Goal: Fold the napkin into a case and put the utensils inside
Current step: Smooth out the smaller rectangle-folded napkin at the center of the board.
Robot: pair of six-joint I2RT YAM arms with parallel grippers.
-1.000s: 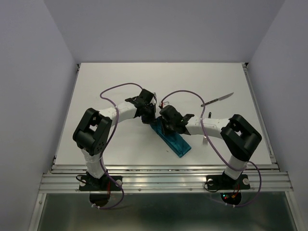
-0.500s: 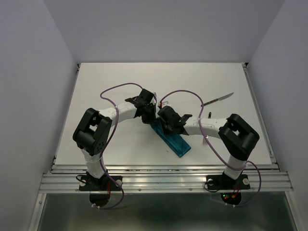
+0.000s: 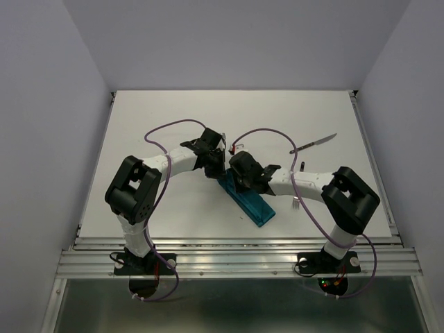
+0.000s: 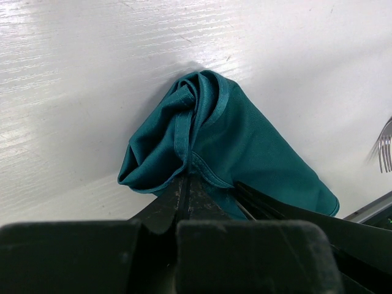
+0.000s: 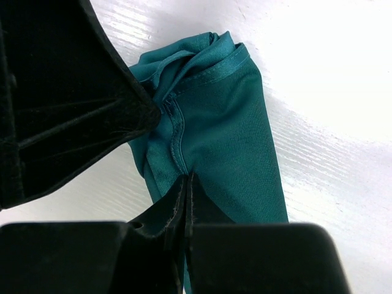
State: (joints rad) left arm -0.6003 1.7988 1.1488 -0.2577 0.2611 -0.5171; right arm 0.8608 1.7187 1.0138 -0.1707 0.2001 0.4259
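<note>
Together, left gripper [image 4: 185, 180] and right gripper [image 5: 187, 179] each pinch the hemmed, bunched end of the soft teal case [image 3: 253, 205].

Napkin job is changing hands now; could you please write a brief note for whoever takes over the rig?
Left end effector: shut on the far end of the napkin.
Right end effector: shut on the same end, beside it.
Napkin: folded into a narrow strip, mid-table. Fork just right of it; knife farther back right.
Done: folding, mostly.
To do: slip fork and knife inside.

Left claw [image 4: 185, 184] pinches the hem of the teal napkin [image 4: 251, 144].
</note>
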